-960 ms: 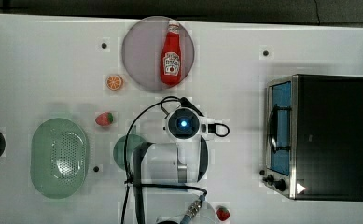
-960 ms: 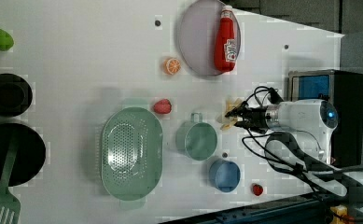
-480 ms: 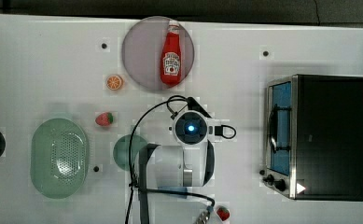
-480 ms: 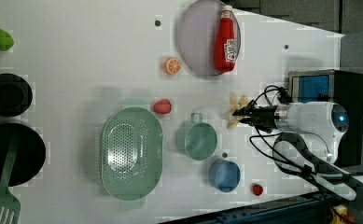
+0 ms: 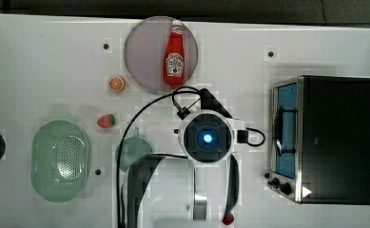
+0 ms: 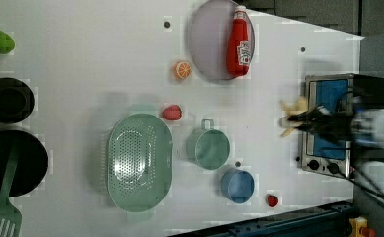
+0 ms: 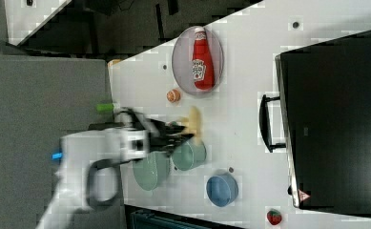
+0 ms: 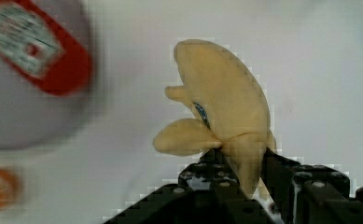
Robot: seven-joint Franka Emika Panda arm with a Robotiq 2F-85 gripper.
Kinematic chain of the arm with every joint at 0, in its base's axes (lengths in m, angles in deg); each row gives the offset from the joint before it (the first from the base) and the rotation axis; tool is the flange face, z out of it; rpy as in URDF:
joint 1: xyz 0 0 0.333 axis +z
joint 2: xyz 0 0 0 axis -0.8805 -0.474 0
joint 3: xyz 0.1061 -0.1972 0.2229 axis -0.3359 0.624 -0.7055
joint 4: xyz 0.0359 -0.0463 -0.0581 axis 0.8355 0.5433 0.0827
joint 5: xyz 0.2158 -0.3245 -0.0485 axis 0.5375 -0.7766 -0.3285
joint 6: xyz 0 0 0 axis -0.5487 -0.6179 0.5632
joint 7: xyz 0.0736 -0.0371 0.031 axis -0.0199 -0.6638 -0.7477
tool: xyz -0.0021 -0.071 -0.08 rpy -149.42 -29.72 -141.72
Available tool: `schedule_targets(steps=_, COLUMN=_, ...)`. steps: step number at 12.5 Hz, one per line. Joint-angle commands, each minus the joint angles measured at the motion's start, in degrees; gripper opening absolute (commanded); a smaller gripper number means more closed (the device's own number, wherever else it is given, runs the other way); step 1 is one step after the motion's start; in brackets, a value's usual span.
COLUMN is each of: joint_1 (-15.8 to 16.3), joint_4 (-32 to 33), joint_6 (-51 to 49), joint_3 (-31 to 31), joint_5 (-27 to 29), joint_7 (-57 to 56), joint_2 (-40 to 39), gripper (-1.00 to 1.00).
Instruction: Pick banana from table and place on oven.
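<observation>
Gripper [image 8: 237, 161] of black plastic, clenched on the pale yellow, partly peeled toy banana [image 8: 226, 116], which is held clear above the flat white table [image 6: 81, 64]. In the left view, the banana is seen at nine o'clock of the boxy, blue-doored toaster oven [image 6: 327, 94], just beside its front.

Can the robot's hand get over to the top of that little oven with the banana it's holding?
Probably yes: the hand grips the banana clear of the table, and the oven has a bare top.
</observation>
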Motion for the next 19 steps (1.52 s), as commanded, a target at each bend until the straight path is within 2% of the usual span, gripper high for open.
schedule_targets(steps=1, joint_1=0.06, joint_4=-9.93, joint_6=-14.03, joint_3=0.02, joint_5=-0.35, joint_7=1.46, joint_2=4.75, gripper=-0.47)
schedule_targets(steps=5, joint_1=-0.13, joint_4=-21.69, joint_6=-28.11, joint_3=1.71, joint_5=-0.36, joint_7=1.34, joint_2=4.19, gripper=-0.47)
schedule_targets(steps=8, joint_1=-0.6, joint_4=-26.79, joint_6=-28.49, joint_3=5.83, joint_5=-0.37, joint_7=0.42, joint_2=1.59, gripper=-0.47)
schedule_targets(steps=14, joint_1=-1.54, joint_4=-27.86, joint_6=-26.61, joint_3=18.73, joint_5=-1.24, joint_7=-14.83, joint_2=-4.11, gripper=-0.47)
schedule_targets(steps=19, joint_1=-1.89, joint_4=-27.86, joint_6=-15.86, joint_3=29.06, joint_5=-1.31, joint_7=-35.79, joint_2=-11.75, gripper=-0.47)
